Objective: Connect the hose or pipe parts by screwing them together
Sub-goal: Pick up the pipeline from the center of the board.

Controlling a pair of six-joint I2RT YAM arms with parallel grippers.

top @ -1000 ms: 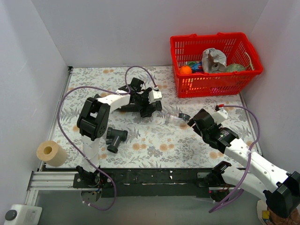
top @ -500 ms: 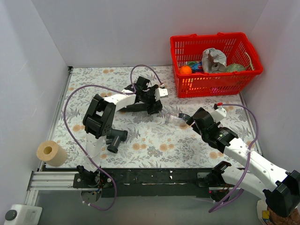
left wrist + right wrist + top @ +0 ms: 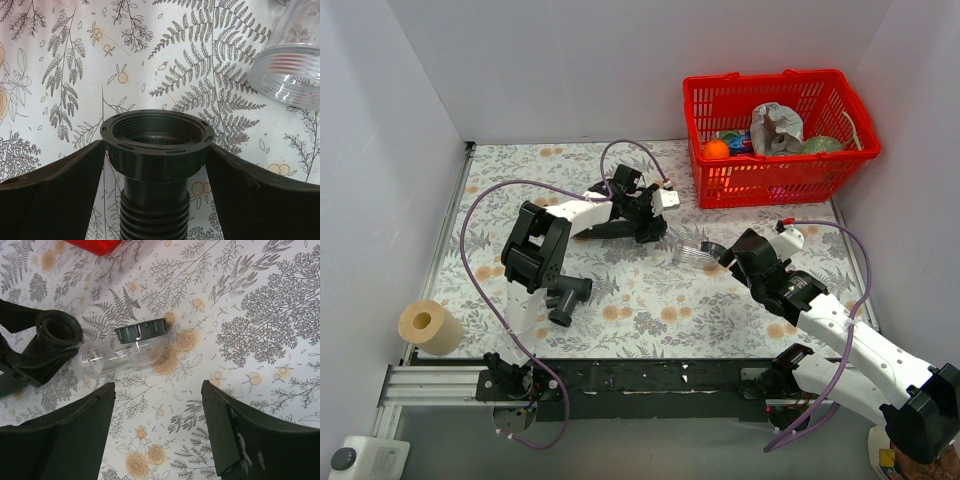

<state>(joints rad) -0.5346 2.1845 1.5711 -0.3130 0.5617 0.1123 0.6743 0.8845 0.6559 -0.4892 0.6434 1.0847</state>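
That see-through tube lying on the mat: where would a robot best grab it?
Probably around the clear tube's smooth middle, coming straight down from above. It lies on its side with both long flanks bare, so the jaws can straddle it. Its grey collar is wider.

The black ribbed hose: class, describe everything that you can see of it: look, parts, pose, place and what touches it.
The black ribbed hose looks like matte plastic. It has a corrugated body that ends in a wider, smooth collar, and its round mouth is open with threads inside. It lies on the fern-printed table cover, near the middle of the table. The left gripper has a finger against each side of the collar. A clear tube lies just beyond the mouth, apart from it.
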